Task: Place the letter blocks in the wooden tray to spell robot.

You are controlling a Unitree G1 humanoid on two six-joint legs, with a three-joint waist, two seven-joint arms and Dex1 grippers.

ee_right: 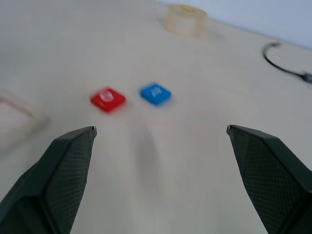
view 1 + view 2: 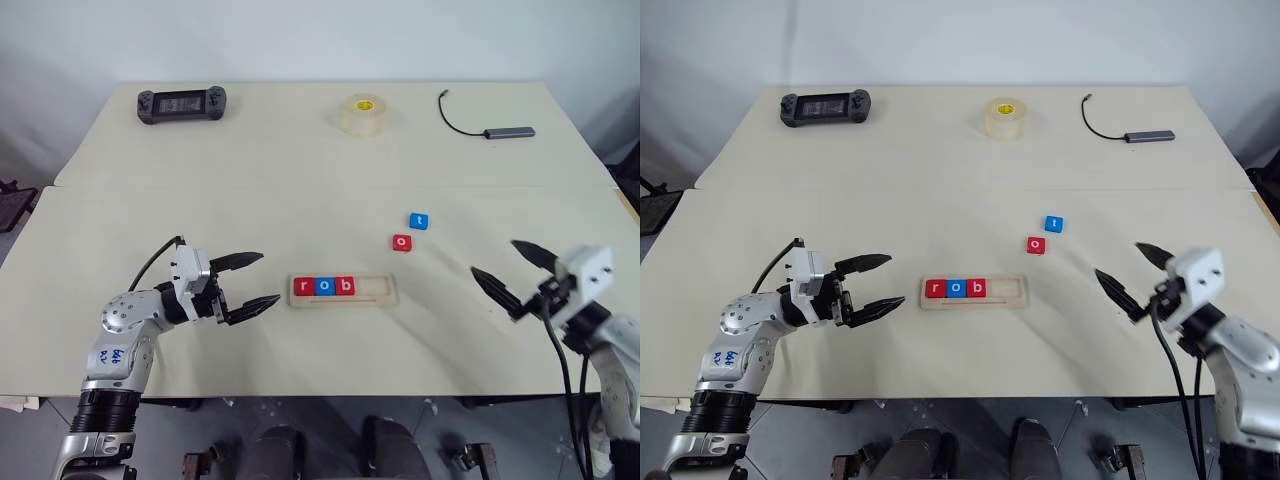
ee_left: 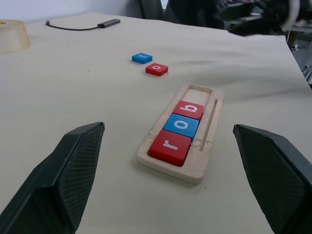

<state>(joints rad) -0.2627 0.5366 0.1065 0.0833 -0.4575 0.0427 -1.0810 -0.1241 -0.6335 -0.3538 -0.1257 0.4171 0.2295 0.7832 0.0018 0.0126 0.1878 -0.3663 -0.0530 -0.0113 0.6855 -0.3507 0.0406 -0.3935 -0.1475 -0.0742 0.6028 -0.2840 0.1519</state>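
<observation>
Two blocks are left loose: the red o block (image 2: pixel 402 242) and the blue t block (image 2: pixel 419 221), just beside each other, out past the tray's right end toward the far right of the tabletop (image 2: pixel 300 150). The wooden tray (image 2: pixel 378 291) lies lengthwise along the near edge with r, o, b filling its left part, so the empty slots face the loose blocks. Your right gripper (image 2: pixel 508 269) is nearer to them, fingers spread wide, holding nothing. The left gripper (image 2: pixel 250 282) hangs wide open and empty off the tray's left end. I'd go for the red o with the right.
</observation>
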